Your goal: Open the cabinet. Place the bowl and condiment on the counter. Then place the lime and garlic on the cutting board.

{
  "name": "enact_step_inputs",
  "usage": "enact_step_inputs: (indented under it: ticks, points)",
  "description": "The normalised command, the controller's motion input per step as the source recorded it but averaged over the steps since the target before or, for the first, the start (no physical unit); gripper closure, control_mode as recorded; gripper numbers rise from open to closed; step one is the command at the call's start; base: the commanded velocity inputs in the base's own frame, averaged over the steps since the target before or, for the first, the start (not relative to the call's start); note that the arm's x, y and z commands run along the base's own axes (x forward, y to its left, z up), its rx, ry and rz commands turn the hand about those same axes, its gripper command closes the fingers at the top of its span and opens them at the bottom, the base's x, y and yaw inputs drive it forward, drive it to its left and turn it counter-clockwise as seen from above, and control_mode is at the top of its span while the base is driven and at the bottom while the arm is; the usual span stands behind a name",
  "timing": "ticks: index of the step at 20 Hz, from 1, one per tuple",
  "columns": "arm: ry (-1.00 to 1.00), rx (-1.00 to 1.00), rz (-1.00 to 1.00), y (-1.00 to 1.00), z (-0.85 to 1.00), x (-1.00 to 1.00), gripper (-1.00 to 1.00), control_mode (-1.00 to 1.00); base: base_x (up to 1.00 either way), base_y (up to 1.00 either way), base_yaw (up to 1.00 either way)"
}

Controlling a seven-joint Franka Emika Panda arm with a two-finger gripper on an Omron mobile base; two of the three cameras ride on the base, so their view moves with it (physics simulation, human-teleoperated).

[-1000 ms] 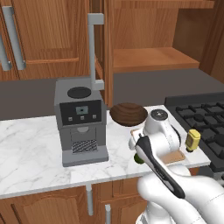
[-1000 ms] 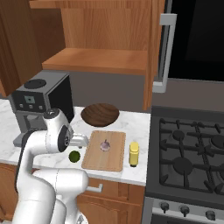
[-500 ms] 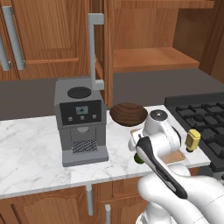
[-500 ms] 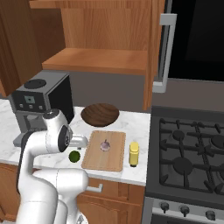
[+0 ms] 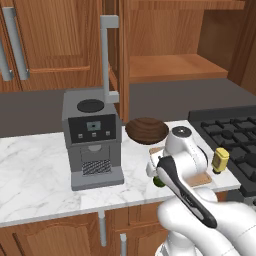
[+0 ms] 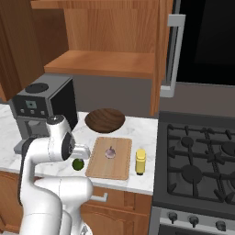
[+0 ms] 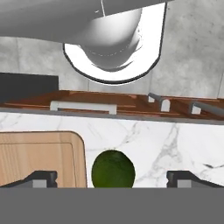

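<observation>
Hand view: lime (image 7: 113, 169) on counter (image 7: 175, 140), just at 3 o'clock of board (image 7: 39, 157), between wide-open jaws of gripper (image 7: 112, 178); best centred, lowered straight, then closed gently around its middle.

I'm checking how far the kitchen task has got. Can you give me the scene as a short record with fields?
cabinet: open, shelf bare
bowl: on the counter, behind the cutting board
condiment: upright on counter, between board and hob
garlic: on the board
lime: on counter beside the board, not yet on it
hand: open, fingertips either side of the lime
left to do: lime onto board
</observation>
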Motion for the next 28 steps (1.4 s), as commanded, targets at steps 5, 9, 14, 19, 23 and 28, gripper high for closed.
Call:
enact_step_inputs:
  ticks: [5,9,14,19,23,28]
  points:
    - [0.00,0.00,0.03,0.00,-0.57,0.14,-1.00,-1.00,0.00,0.00,0.00]
    - [0.00,0.00,0.04,0.00,-0.75,0.01,-1.00,-1.00,0.00,0.00,0.00]
    - [0.00,0.00,0.04,0.03,-0.84,0.02,-1.00,-1.00,0.00,0.00,0.00]
    - [-0.01,0.00,0.05,0.01,-0.90,0.00,-1.00,-1.00,0.00,0.00,0.00]
    - [-0.04,0.00,0.05,0.00,-0.72,-0.08,-1.00,-1.00,0.00,0.00,0.00]
    - [0.00,0.00,0.03,0.00,-0.65,0.00,-1.00,-1.00,0.00,0.00,0.00]
